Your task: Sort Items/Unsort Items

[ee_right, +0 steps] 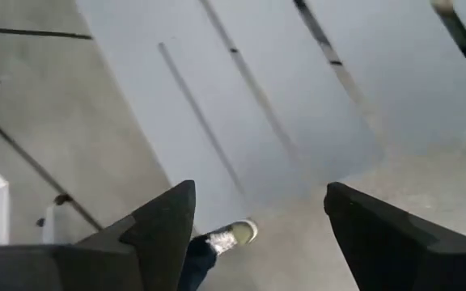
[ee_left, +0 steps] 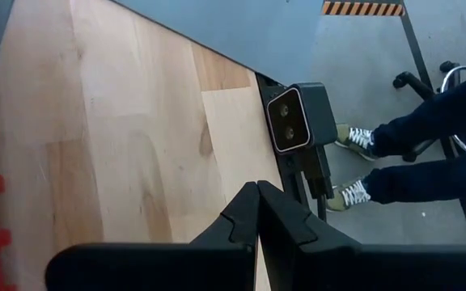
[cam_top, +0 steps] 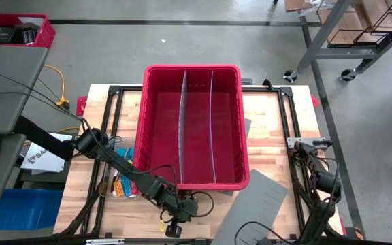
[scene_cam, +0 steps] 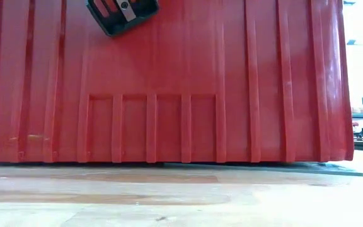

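Orange and blue items (cam_top: 120,185) — just beside left arm, left gripper (cam_top: 177,229) shut, empty.

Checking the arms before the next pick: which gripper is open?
The right gripper, at the table's right edge: its fingers stand wide apart. The left gripper, near the bin, is shut.

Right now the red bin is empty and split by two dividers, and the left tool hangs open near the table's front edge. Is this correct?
Not quite. The left tool is shut, not open: the left wrist view shows its fingers pressed together. The rest holds: in the high view the red bin is empty, with two dividers.
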`<action>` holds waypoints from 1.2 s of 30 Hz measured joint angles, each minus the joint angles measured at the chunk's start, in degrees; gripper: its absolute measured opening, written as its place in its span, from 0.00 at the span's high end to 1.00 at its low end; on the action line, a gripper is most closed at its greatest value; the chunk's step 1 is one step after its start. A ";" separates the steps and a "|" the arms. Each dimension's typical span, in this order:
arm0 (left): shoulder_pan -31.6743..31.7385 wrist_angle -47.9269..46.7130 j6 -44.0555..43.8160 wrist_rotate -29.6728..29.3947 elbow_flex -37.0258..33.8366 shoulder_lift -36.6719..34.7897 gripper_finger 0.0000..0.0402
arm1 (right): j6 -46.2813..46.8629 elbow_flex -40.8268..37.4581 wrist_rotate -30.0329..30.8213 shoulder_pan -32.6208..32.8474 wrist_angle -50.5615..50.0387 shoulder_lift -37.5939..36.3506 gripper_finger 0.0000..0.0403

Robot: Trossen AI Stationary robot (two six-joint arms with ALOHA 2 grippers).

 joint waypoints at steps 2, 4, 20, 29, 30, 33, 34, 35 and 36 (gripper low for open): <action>0.00 -0.02 0.02 0.03 0.00 0.00 1.00 | 0.62 0.00 -1.59 0.23 0.94 1.00 0.33; -0.02 -0.04 -0.02 0.01 0.02 0.00 1.00 | 0.73 -0.02 -2.62 0.30 4.53 2.42 0.33; 0.00 -0.15 0.07 0.75 0.02 0.00 1.00 | 0.19 -0.02 4.29 -1.53 8.98 4.06 0.33; 0.00 -0.62 0.13 0.89 0.04 0.00 1.00 | -2.52 0.01 10.14 -2.77 15.20 4.04 0.33; 0.00 -0.90 0.15 0.97 0.04 0.00 1.00 | -2.95 0.02 10.88 -2.72 15.25 4.05 0.33; 0.02 -1.48 0.10 1.08 0.11 -0.22 1.00 | -3.07 1.09 8.80 -3.44 13.13 4.06 0.38; 0.02 -1.66 0.09 1.08 0.11 -0.48 1.00 | -2.99 1.76 8.37 -3.68 11.73 4.06 0.42; 0.02 -1.68 0.30 1.10 0.11 -0.97 1.00 | -3.09 2.52 8.39 -3.84 10.21 4.06 0.47; 0.06 -1.60 0.68 1.18 0.11 -1.41 1.00 | -3.14 3.31 8.27 -3.94 8.78 4.06 0.54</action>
